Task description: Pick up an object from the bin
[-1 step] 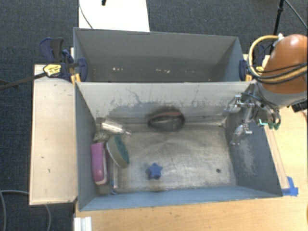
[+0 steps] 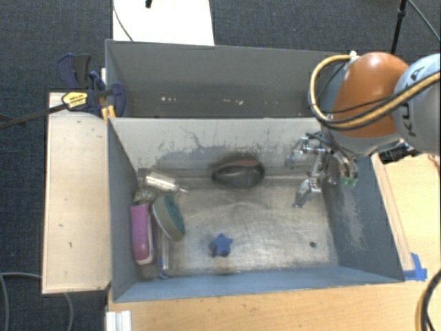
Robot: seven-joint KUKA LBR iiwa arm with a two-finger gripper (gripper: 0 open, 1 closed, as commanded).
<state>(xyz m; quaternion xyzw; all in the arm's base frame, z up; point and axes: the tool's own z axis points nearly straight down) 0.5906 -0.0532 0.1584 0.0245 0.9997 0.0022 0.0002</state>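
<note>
My gripper (image 2: 302, 174) hangs over the right part of the bin, close to the back wall. Its two metal fingers stand apart, open, with nothing between them. The nearest thing is a dark oval object (image 2: 238, 173) with a brownish top, lying to the gripper's left against the back wall. A small blue star-shaped piece (image 2: 220, 245) lies on the floor near the front, left of and below the gripper.
Along the left wall lie a pink-purple elongated object (image 2: 141, 233), a teal disc with a tan rim (image 2: 169, 217) leaning beside it, and a silvery piece (image 2: 160, 182) behind them. The arm with its orange dome and cables comes in from the right.
</note>
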